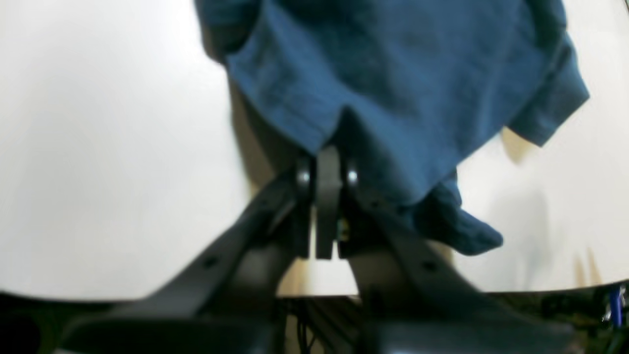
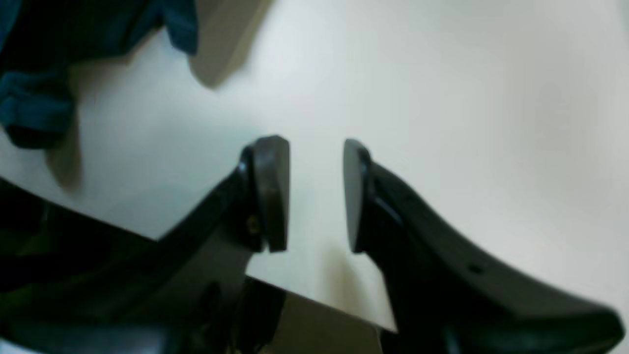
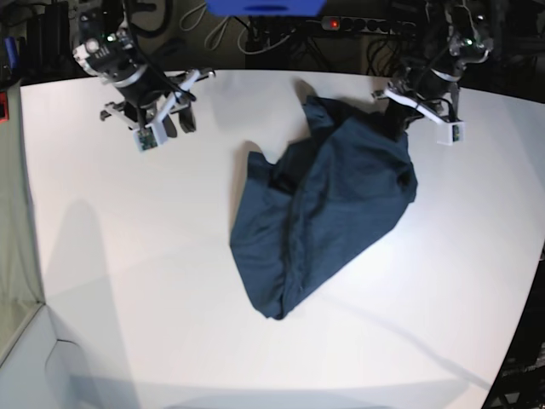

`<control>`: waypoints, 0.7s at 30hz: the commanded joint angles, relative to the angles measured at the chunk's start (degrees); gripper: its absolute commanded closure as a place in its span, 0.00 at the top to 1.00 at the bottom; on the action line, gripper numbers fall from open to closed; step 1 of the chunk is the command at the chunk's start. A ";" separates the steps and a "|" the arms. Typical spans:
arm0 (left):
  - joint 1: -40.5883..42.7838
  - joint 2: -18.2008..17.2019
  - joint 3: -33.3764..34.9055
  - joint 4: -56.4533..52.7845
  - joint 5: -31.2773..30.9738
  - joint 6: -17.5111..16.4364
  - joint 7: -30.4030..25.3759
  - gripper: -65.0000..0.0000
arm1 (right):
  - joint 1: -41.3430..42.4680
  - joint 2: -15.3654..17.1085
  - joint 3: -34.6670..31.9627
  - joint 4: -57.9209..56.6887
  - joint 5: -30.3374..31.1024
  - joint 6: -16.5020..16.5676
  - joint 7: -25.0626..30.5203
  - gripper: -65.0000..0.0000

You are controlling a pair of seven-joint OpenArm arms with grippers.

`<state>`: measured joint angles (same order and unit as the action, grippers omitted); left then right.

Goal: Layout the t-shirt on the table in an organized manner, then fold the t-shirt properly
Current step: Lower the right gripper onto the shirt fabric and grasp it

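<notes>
The dark navy t-shirt (image 3: pixel 328 209) lies rumpled in the middle of the white table (image 3: pixel 128 256), one end drawn up toward the far right. My left gripper (image 3: pixel 398 121) is there, shut on the t-shirt. In the left wrist view its fingers (image 1: pixel 328 162) pinch a hemmed edge of the t-shirt (image 1: pixel 393 83), which hangs lifted above the table (image 1: pixel 98 147). My right gripper (image 3: pixel 162 126) hovers at the far left, apart from the shirt. It is open (image 2: pixel 317 191) with only bare table (image 2: pixel 442 98) between its pads; a fold of the t-shirt (image 2: pixel 29 103) shows at the upper left.
A power strip with a red light (image 3: pixel 366 23) and cables lie behind the table's far edge, beside a blue object (image 3: pixel 264 7). The table's edge runs close under both grippers in the wrist views. The curved edge falls away at the right (image 3: pixel 532 281).
</notes>
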<state>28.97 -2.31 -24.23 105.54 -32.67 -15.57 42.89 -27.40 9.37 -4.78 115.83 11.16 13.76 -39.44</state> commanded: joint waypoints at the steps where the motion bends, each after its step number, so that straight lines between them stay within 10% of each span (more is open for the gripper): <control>1: 0.08 -0.11 -0.78 1.41 -0.52 -0.21 -0.04 0.01 | 1.33 0.00 -1.51 1.05 0.67 0.61 0.28 0.29; 8: -0.53 0.68 -2.98 3.34 -0.52 -0.21 2.25 0.01 | 10.04 -1.85 -7.58 0.87 0.67 0.61 -6.49 0.49; 21: -0.53 0.68 -3.42 3.43 -0.52 -0.21 2.25 0.01 | 18.74 -7.12 -8.98 -6.16 0.67 0.61 -11.77 0.49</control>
<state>28.40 -1.26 -27.44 107.90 -32.45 -15.46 46.11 -9.45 2.66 -13.82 108.62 11.11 13.89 -52.53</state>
